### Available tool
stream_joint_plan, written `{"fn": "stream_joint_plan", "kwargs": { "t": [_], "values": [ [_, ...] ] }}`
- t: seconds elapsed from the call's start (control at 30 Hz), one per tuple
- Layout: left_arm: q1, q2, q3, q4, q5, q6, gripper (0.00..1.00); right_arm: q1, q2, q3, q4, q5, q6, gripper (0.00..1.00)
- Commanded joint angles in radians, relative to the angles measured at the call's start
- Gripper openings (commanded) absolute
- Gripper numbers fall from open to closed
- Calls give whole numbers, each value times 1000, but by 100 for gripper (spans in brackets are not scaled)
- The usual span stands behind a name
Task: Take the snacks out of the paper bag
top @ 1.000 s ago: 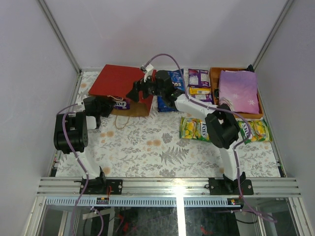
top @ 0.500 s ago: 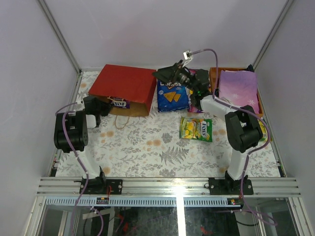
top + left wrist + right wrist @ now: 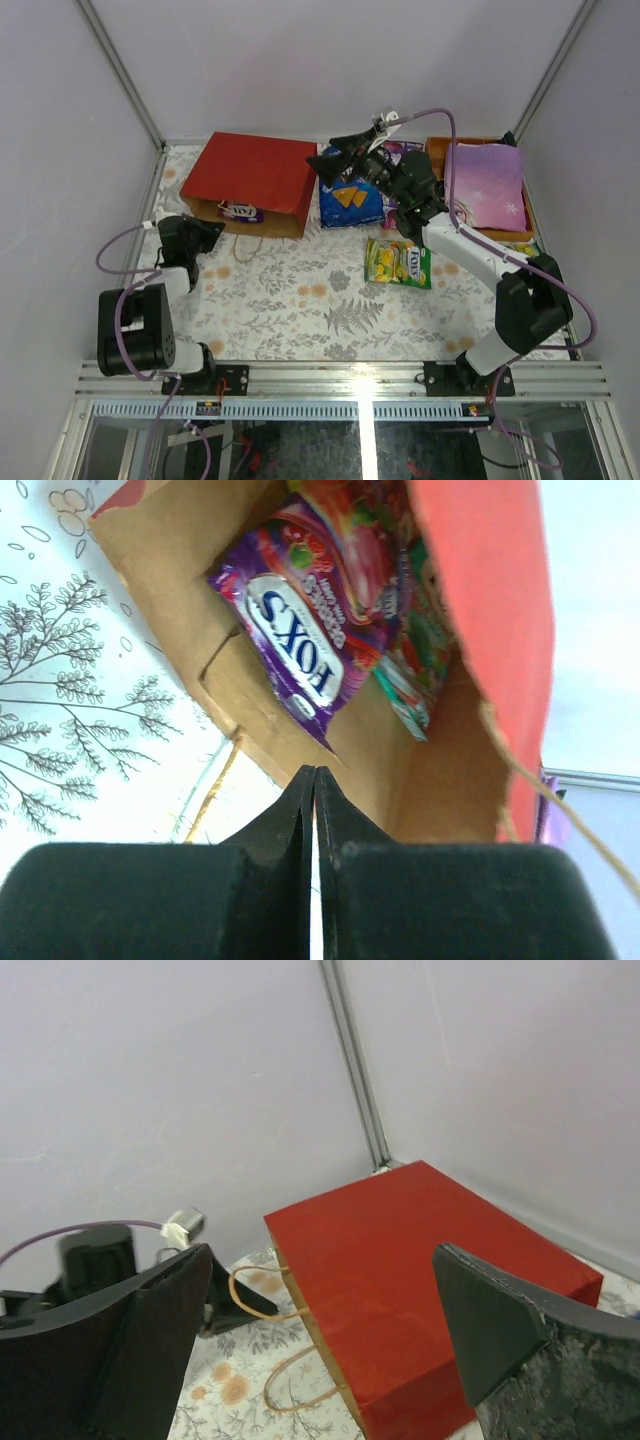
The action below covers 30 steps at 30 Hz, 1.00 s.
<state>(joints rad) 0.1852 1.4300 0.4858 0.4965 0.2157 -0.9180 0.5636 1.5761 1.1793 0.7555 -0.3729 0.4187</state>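
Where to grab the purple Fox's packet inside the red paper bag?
Pinch the glossy purple Fox's packet by its near pointed corner, entering low through the open mouth of the red paper bag: it lies flat on the brown inner wall.

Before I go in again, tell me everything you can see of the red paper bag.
The red paper carrier bag lies flat on its side at the far left of the floral tablecloth, with its mouth facing the left arm. The outside is matte red and the inside brown kraft. Thin tan cord handles trail onto the cloth. A purple Fox's packet sits just inside the mouth, with a red-green packet behind it. The shut left pincer points at the opening, holding nothing.
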Motion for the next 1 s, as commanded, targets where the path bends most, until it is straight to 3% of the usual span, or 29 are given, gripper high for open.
{"fn": "stream_joint_plan", "kwargs": {
  "t": [0.0,0.23,0.33,0.43,0.57,0.8,0.97],
  "values": [
    [5,-143,-43,-34,-18,29,0,-7,28,-71,90,99,12,99],
    [12,-397,-161,-182,-56,44,0,-5,56,-44,44,146,47,99],
    [14,-427,-208,-190,-100,44,0,-1,44,-57,55,163,40,99],
    [14,-326,-188,-139,-56,40,16,7,49,-53,61,146,43,99],
    [15,-140,-172,49,17,-10,26,9,50,-51,53,141,40,100],
    [16,116,-77,282,73,-83,31,9,31,-57,33,142,1,99],
    [16,203,-3,334,82,-127,38,9,38,-56,33,144,-11,100]
  ]
}}
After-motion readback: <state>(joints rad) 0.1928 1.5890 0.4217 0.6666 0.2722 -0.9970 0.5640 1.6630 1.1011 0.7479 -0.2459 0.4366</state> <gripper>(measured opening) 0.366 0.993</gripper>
